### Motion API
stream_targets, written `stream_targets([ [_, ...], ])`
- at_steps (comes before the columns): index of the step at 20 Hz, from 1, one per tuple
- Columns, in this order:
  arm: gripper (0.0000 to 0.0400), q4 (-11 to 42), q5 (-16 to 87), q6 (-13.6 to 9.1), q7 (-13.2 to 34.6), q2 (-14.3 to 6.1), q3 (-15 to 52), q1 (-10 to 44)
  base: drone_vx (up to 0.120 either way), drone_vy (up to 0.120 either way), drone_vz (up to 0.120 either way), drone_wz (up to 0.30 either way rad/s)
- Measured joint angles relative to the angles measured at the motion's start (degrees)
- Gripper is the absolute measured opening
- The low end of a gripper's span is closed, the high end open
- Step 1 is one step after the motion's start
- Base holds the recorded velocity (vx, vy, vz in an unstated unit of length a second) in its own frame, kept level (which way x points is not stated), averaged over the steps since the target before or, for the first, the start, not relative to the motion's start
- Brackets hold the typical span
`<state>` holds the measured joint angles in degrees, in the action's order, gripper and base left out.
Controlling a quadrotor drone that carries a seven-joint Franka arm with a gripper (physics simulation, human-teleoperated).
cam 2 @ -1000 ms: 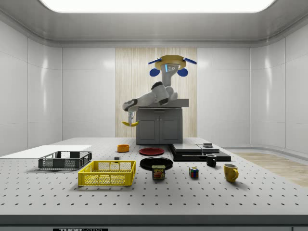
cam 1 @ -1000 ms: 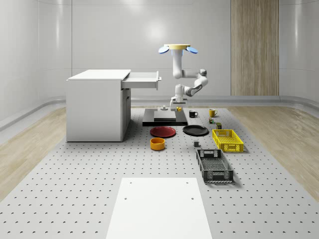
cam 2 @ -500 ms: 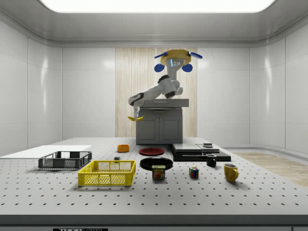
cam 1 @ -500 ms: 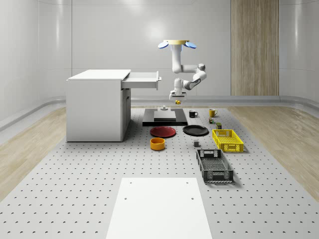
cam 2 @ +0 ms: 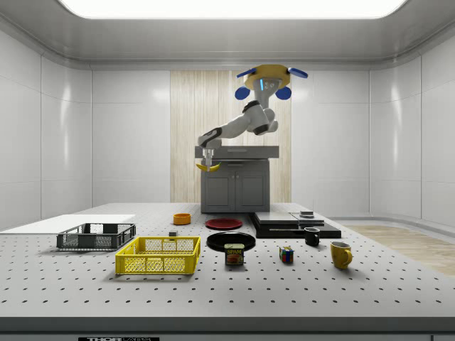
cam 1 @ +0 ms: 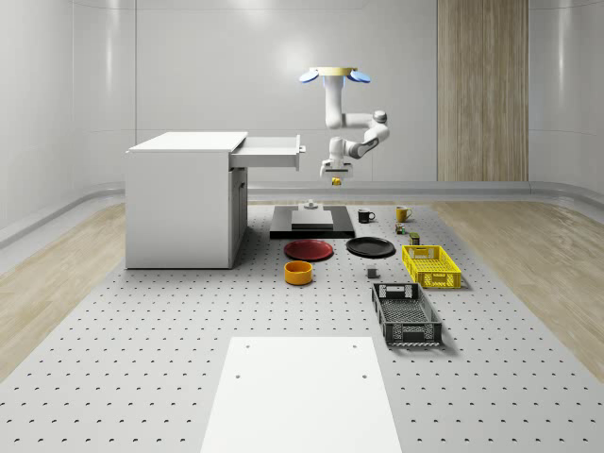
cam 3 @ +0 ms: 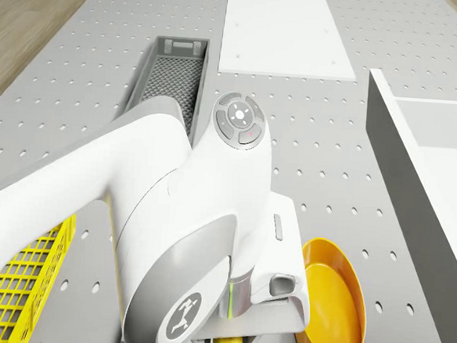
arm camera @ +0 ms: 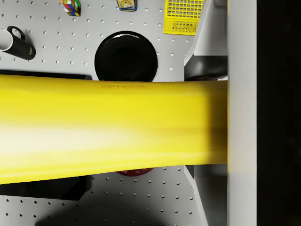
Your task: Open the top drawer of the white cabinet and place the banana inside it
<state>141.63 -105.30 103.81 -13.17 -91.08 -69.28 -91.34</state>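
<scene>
The banana [cam 2: 207,168] hangs in the air, clamped crosswise in the gripper [cam 1: 334,178], a little below the level of the open drawer [cam 1: 271,151] and just beside its front, on the whole-scene view's right. In the wrist view the banana [arm camera: 113,129] runs as a broad yellow bar across the gripper's line of sight, so the hold looks to be near the middle of its length, which is the sensible place: a banana is light, curved and a little soft, with smooth skin, and a grip at the belly should keep it from swinging or sliding out, while too hard a squeeze might bruise it. The drawer stands pulled out from the top of the white cabinet [cam 1: 181,200], so the opening step looks done and what remains is to carry the fruit over the drawer's rim and let go low inside. The drone [cam 1: 334,75] hovers above the counter [cam 1: 142,359], over the black slab [cam 1: 312,226] near the cabinet, with the arm [cam 2: 238,126] bent down toward the drawer. Below lie a red plate [cam 1: 309,249], a black plate [arm camera: 125,55], an orange bowl [cam 3: 332,312] and a yellow basket [cam 1: 430,265].
</scene>
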Motion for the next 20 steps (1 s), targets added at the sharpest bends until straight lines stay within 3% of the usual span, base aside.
stream_targets([
  [20,0.0192,0.0,0.2,0.3,-0.1,-0.4,0.1,-0.1,-0.120,0.000,0.120,0.000],
])
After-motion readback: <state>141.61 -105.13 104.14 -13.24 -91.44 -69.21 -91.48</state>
